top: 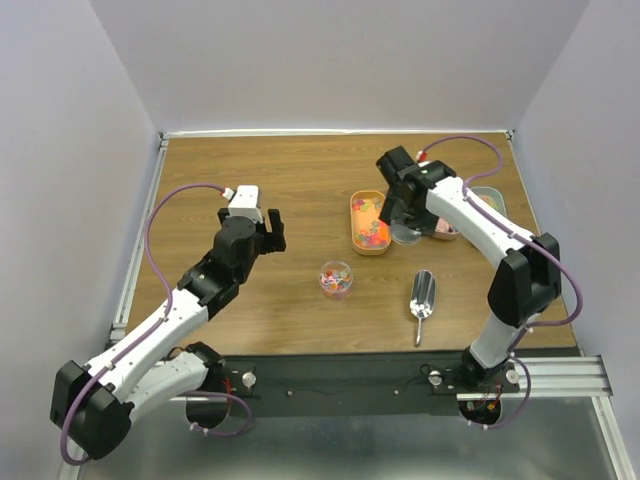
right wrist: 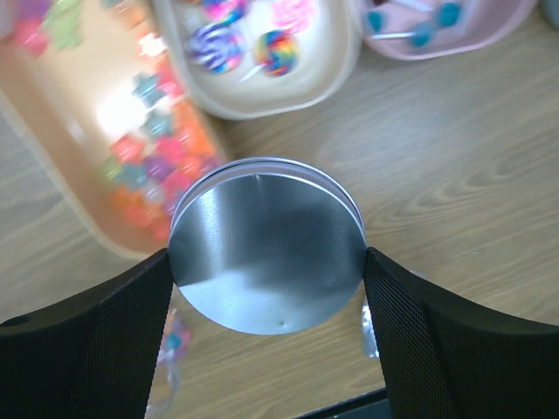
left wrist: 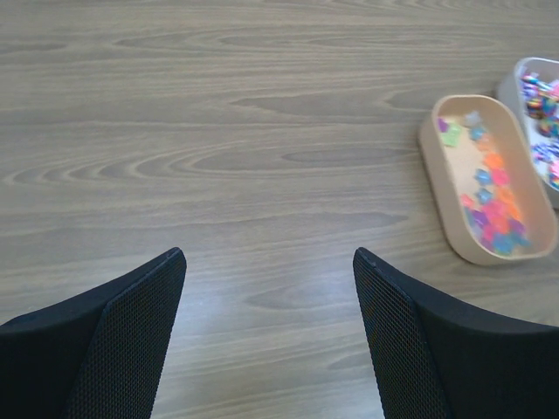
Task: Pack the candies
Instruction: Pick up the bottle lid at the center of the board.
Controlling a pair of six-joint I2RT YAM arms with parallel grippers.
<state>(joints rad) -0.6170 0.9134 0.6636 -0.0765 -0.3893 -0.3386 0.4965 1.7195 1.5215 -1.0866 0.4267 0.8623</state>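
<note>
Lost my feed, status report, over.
Left gripper open, empty. Right gripper shut on lid. Candies in jar. Scoop lies right of jar.

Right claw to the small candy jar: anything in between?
Nothing squarely. Right claw holds the lid beside the orange tray, whose near end borders the route to the jar; scoop lies clear.

On the brown wooden table (top: pixel 250 170), a peach oblong plastic tray (top: pixel 352 222) holding tiny multicoloured candies (top: pixel 372 230) lies right of centre. A small round clear tub (top: pixel 322 278) of candies sits in front of it, with a silver metal scoop (top: pixel 423 293) to the tub's right. The right gripper (right wrist: pixel 266 271) pinches a round silver metal lid (right wrist: pixel 266 257) just right of the peach tray, near a cream oblong tray (right wrist: pixel 288 96). A pink tray (right wrist: pixel 454 39) lies beside that one. The left gripper (top: pixel 265 232), jaws apart, hangs left of the peach tray.
</note>
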